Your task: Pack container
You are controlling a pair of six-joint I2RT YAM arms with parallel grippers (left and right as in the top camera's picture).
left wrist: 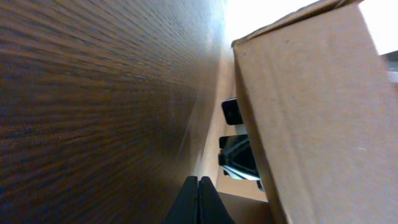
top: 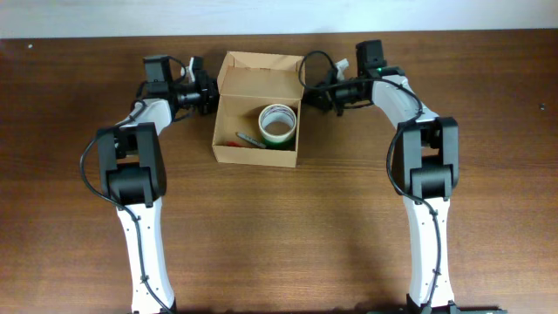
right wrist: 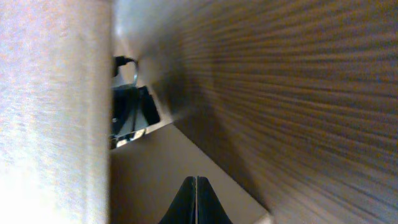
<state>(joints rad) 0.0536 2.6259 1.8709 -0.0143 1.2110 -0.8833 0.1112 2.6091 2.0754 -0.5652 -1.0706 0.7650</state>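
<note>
The tan cardboard container (top: pixel 255 153) stands open at the table's back middle, its flap lid (top: pixel 259 76) tilted up at the rear. Inside lie a white tape roll with a green core (top: pixel 278 123) and thin red and grey items (top: pixel 247 139). My left gripper (top: pixel 209 94) is shut and empty, against the box's left side near the lid hinge; its wrist view shows the shut fingers (left wrist: pixel 198 200) beside the box wall (left wrist: pixel 311 118). My right gripper (top: pixel 311 90) is shut and empty at the box's right side; its shut fingers (right wrist: pixel 196 202) lie beside the cardboard wall (right wrist: pixel 56 112).
The wooden table (top: pixel 349 218) surrounds the box. A pale wall strip runs along the far edge (top: pixel 279 16). Each wrist view shows part of the opposite arm behind the box, in the left wrist view (left wrist: pixel 239 155) and the right wrist view (right wrist: pixel 127 115).
</note>
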